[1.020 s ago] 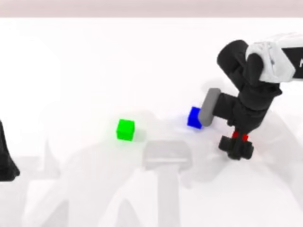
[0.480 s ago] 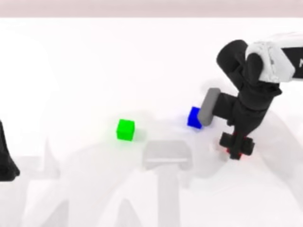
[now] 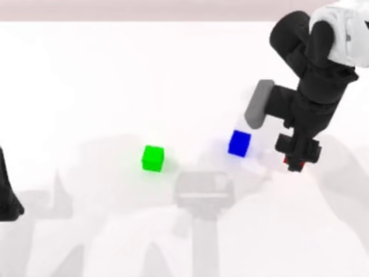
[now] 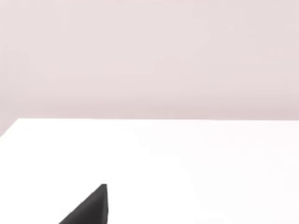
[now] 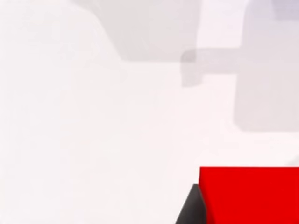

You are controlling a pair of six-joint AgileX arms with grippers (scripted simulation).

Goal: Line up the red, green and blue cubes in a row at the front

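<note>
The right arm's black two-finger gripper [image 3: 298,154] hung over the right part of the white table [image 3: 86,86], clamped on the small bright red cube [image 3: 293,162], of which only slivers showed between the dark fingers from above. In the right wrist view the red cube [image 5: 250,193] filled one corner of the picture with a dark finger [image 5: 192,207] pressed against its side (the table below it showed only pale shadows). The small deep blue cube [image 3: 239,143] sat on the table near the gripper, on its left, and apart from it. The small bright green cube [image 3: 153,158] rested well to the left of the blue one, near the table's middle. The left arm [image 3: 8,196] sat parked at the table's left edge; whether its gripper was open could not be told.
</note>
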